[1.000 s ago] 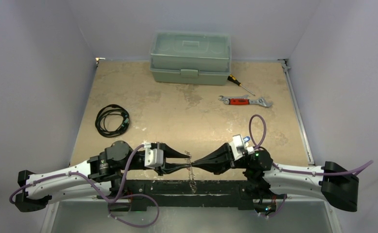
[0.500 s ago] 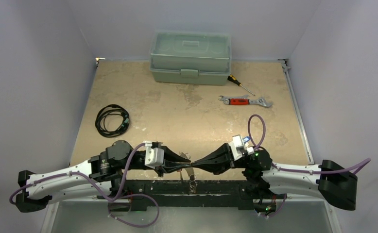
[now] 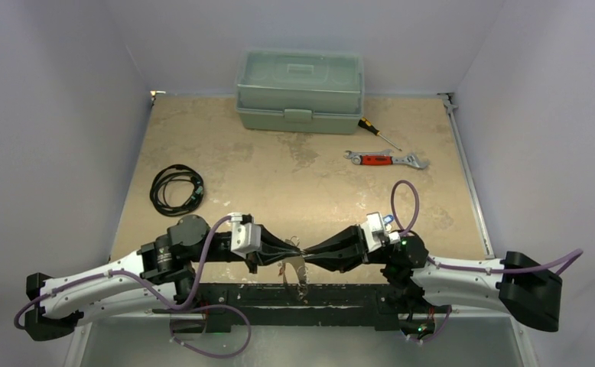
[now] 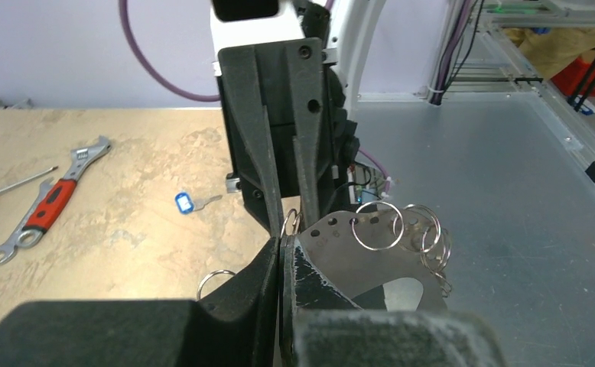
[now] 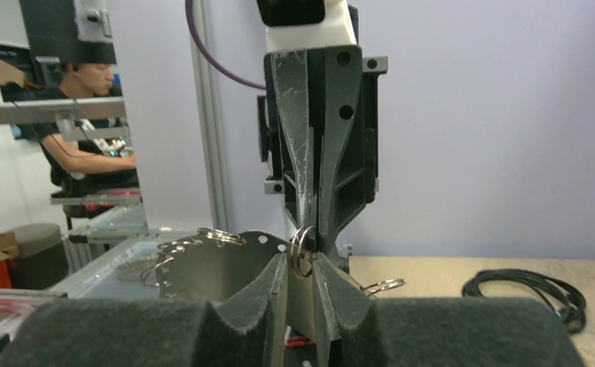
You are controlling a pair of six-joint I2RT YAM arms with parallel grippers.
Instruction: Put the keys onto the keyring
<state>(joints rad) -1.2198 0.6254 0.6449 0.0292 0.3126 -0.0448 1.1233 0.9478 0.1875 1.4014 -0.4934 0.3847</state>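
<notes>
Silver perforated keyring plate [image 4: 340, 260] with split rings [image 4: 378, 225] is hanging at the tan table's [image 3: 294, 183] six o'clock edge. The left gripper [image 4: 281, 256] is clenching it steady, presumably for threading. The right gripper [image 5: 300, 275] is straddling it, jaws slightly parted, grip unclear. A blue-tagged silver key [image 4: 190, 201] is lying at its two o'clock.

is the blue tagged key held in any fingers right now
No, the blue-tagged key lies flat on the table, with nothing gripping it.

Soft, even overhead light, fairly bright; faint shadows on the mottled tan surface [image 3: 294, 183]. Wrist views blur nearest the lens.
</notes>
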